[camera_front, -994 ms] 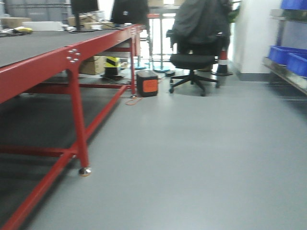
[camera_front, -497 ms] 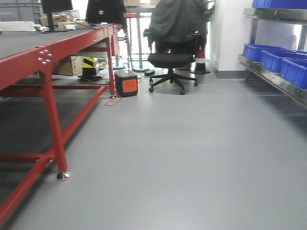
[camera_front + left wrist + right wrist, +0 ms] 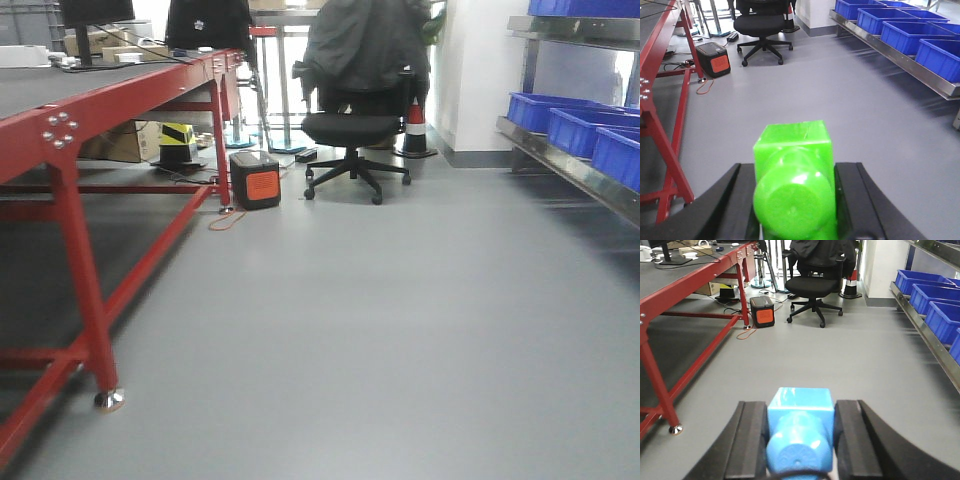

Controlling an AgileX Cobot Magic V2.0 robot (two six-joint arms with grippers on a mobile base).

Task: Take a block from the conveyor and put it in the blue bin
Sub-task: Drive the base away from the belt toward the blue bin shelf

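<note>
Blue block [image 3: 800,407] sits clamped in the right hand [image 3: 801,442], well clear of the conveyor [image 3: 110,100] at frame left. The left hand [image 3: 796,200] squeezes a green block [image 3: 794,155]. Pickup looks done; the drop into a blue bin [image 3: 560,112], far right, remains.

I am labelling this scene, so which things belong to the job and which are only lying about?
Job: blue block in right gripper, green block in left gripper, conveyor, blue bins.
Lying about: office chair, orange box, traffic cone, cardboard box.
</note>
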